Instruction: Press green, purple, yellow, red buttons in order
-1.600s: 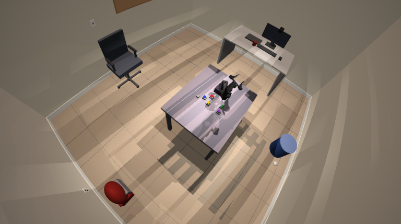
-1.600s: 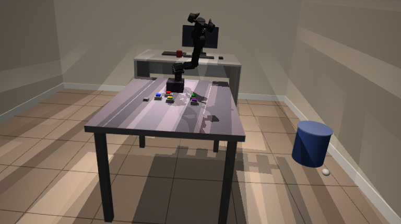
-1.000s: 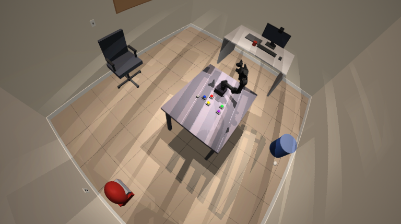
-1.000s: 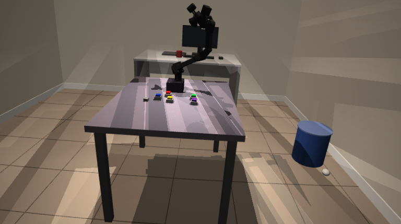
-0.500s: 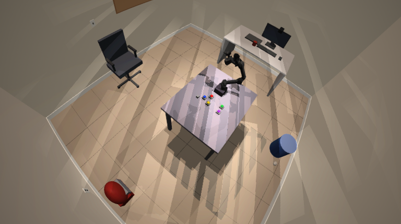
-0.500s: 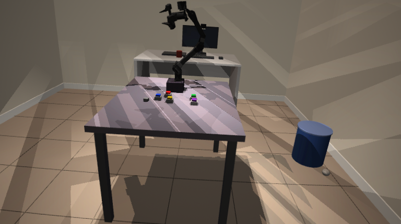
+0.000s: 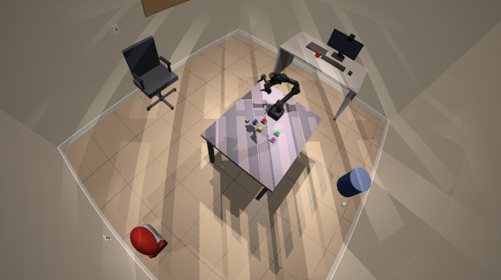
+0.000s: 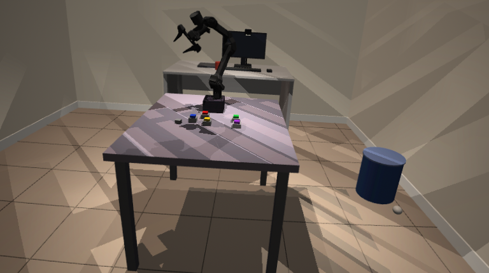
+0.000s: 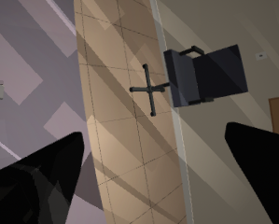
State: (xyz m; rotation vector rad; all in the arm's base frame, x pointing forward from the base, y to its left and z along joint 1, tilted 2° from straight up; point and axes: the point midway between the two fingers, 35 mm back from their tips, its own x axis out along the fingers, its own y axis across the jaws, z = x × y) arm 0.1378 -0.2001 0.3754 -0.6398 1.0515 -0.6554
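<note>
The green button [image 7: 276, 132] [image 8: 235, 116] and the purple button [image 7: 273, 139] [image 8: 236, 121] stand close together on the table, right of the others in the exterior view. The yellow button [image 7: 259, 128] [image 8: 207, 119] stands just in front of the red button [image 7: 263, 120] [image 8: 205, 112], both near the arm's base. My gripper [image 7: 259, 85] [image 8: 179, 46] [image 9: 157, 135] is open and empty, high above the table's left rear part and touching no button. The wrist view shows none of the coloured button caps.
A blue button [image 7: 255, 121] [image 8: 193, 115] stands left of the red and yellow ones. A small grey block [image 7: 246, 121] [image 8: 177, 121] lies further left on the table [image 7: 229, 129] [image 8: 162, 147]. Behind the arm stands a desk with a monitor [image 7: 344, 44] [image 8: 252, 44]. A chair [image 7: 154, 77] [image 9: 181, 79] stands beyond the table.
</note>
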